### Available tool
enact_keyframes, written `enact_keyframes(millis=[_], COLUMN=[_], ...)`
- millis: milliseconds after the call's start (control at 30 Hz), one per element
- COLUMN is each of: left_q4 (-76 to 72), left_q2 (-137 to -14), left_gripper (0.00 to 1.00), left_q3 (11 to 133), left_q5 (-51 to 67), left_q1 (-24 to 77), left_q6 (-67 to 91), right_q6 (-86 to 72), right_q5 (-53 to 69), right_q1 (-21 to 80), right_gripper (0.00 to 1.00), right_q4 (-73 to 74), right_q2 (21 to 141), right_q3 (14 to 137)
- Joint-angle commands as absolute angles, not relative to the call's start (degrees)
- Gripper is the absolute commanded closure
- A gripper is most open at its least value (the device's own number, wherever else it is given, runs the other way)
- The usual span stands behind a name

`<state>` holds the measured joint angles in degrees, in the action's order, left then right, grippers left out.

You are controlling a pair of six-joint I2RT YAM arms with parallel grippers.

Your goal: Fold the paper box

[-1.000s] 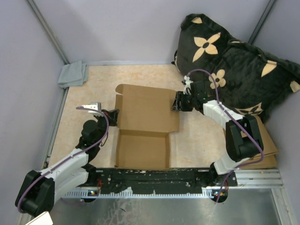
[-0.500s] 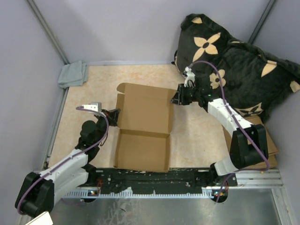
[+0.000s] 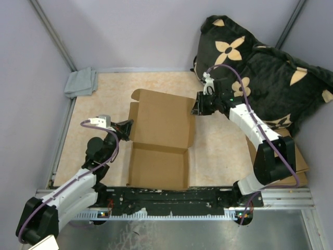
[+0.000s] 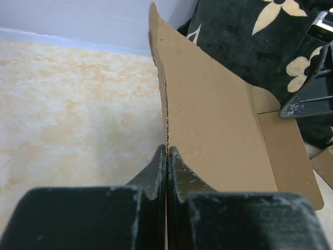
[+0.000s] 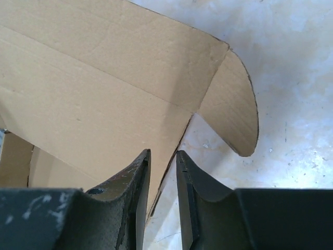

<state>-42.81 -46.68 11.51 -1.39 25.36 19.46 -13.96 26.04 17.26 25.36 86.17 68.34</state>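
The paper box (image 3: 160, 140) lies in the middle of the floor. Its near tray has upright walls and its far lid panel is lifted off the floor. My left gripper (image 3: 127, 130) is shut on the lid's left edge. In the left wrist view the thin cardboard edge (image 4: 165, 104) runs up out of my left gripper (image 4: 167, 149). My right gripper (image 3: 197, 106) is at the lid's right edge by its rounded tab (image 5: 234, 114). My right gripper (image 5: 163, 153) is narrowly open. The paper box edge (image 5: 177, 146) passes between the fingers, with floor showing beside it.
A black cushion with tan flowers (image 3: 260, 67) sits just behind my right arm. A stack of flat cardboard pieces (image 3: 296, 166) lies at the right, and a grey cloth (image 3: 81, 82) in the far left corner. Purple walls close in the floor.
The right gripper has moved toward the back along the lid's right edge, and the lid panel has risen. The left arm shifted slightly, still clamped on the left edge.
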Motion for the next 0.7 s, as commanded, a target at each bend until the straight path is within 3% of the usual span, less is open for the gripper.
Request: enact_keyframes(millis=[0, 300, 400, 500, 667], left_q4=[-46.5, -49.3, -49.1, -48.5, -47.1], left_q2=[-45.2, -44.1, -44.1, -44.4, -45.3], left_gripper=[1.00, 1.00, 1.00, 1.00, 1.00], left_q3=[10.5, 9.0, 9.0, 9.5, 10.7], left_q5=[0.8, 2.4, 2.2, 1.6, 0.6], left_q1=[25.8, 26.0, 26.1, 26.1, 26.1], left_q6=[18.3, 17.6, 17.4, 17.4, 17.4], right_q6=[-12.0, -9.7, -9.7, -10.0, -10.3], right_q5=[23.7, 26.4, 25.4, 25.0, 22.3], right_q1=[17.7, 18.5, 19.2, 19.5, 20.6], right_gripper=[0.72, 0.72, 0.81, 0.99, 1.00], right_q4=[29.6, 33.2, 34.1, 35.1, 36.0], right_q2=[86.7, 89.4, 89.9, 90.7, 90.9], right_q3=[72.1, 73.7, 74.3, 75.3, 76.9])
